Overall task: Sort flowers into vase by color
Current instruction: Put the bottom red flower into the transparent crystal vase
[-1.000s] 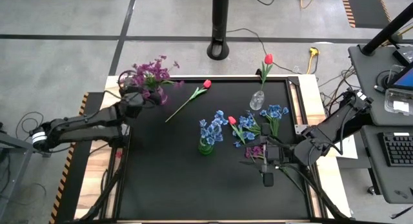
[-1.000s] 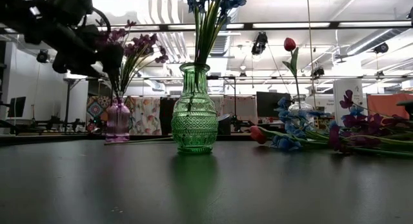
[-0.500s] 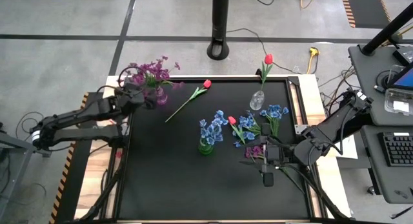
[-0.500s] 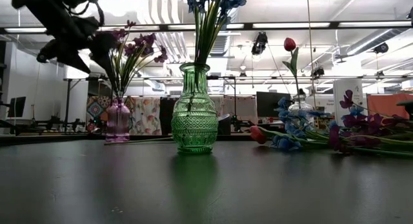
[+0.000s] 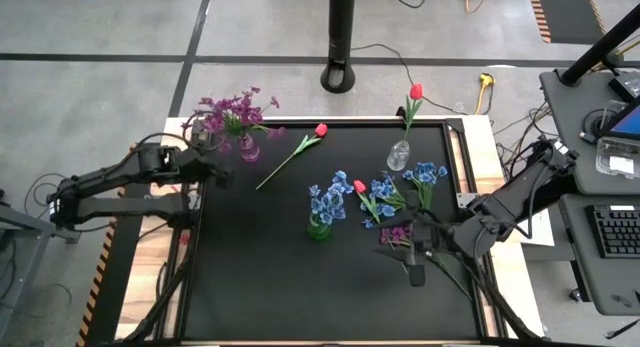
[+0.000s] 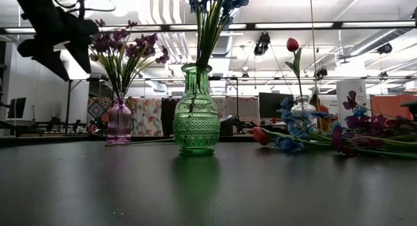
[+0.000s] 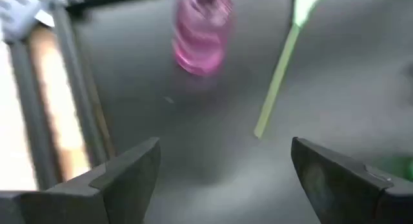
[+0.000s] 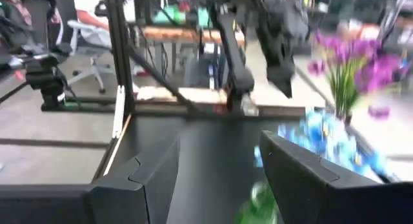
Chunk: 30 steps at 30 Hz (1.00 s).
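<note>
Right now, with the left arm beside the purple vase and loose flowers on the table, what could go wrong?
1. The open left gripper hangs close beside the pink vase full of purple flowers; a careless swing might tip it.
2. The loose red tulip lies flat with a thin stem, so a grasp could slip.
3. By the right gripper, blue flowers, a red bud and a purple sprig lie bunched; it might lift two colors together.

Purple flowers (image 8: 361, 59) behind blue flowers (image 8: 326, 143) (other arm (image 8: 258, 30) beyond).
</note>
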Each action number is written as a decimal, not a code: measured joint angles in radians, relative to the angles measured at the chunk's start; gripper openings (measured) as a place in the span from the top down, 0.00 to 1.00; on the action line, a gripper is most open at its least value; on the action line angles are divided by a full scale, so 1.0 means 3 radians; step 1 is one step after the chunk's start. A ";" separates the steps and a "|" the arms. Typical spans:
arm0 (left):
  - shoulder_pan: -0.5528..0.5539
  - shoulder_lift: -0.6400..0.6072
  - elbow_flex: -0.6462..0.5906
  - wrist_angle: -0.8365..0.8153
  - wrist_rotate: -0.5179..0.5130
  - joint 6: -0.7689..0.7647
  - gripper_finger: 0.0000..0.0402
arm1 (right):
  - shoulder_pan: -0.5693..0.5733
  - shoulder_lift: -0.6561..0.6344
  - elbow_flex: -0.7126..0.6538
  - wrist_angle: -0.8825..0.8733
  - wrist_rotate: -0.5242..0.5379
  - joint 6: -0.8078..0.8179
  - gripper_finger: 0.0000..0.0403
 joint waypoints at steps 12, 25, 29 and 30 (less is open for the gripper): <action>-0.1212 -0.0011 -0.0173 -0.0194 0.0408 -0.0889 0.18 | 0.0000 0.0073 -0.0062 -0.2783 0.0114 0.3058 0.48; -0.2652 0.0355 -0.0338 0.0576 -0.0139 -0.1547 0.18 | 0.0000 0.0489 -0.0472 -0.2995 -0.1062 0.3961 0.48; -0.2835 0.0601 -0.0404 0.1039 -0.0377 -0.1541 0.18 | -0.0060 0.0688 -0.0439 -0.2928 -0.1059 0.3871 0.48; -0.2868 0.0679 -0.0406 0.1147 -0.0410 -0.1522 0.18 | -0.0093 0.0737 -0.0428 -0.2925 -0.1058 0.3822 0.48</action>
